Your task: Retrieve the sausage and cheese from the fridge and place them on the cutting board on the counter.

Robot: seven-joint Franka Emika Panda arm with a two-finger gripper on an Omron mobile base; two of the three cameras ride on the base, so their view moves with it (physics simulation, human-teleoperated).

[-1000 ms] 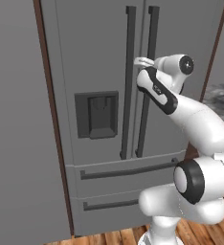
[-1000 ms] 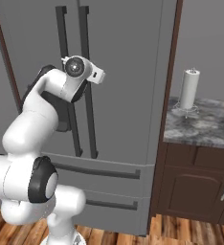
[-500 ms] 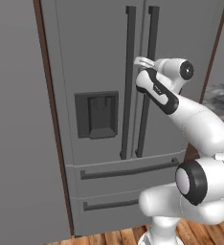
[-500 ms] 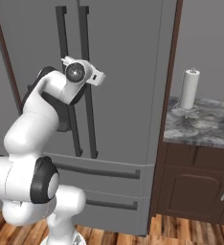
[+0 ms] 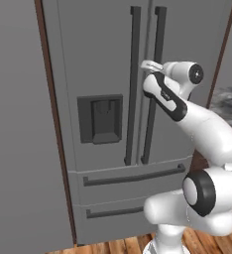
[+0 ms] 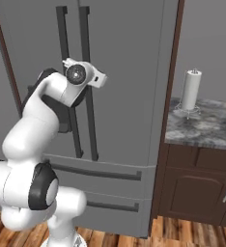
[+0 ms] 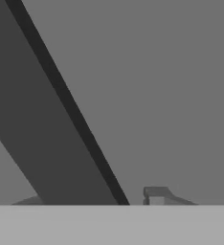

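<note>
Fridge stands shut beside the counter, so sausage and cheese presumably sit inside. Gripper is at the right handle, around it in hand view; whether clenched, I cannot tell. Rigid bar, heavy door: hold mid-handle.

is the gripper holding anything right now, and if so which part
The gripper straddles the fridge's right door handle, around its upper half; whether the fingers have clamped it cannot be told.
</note>
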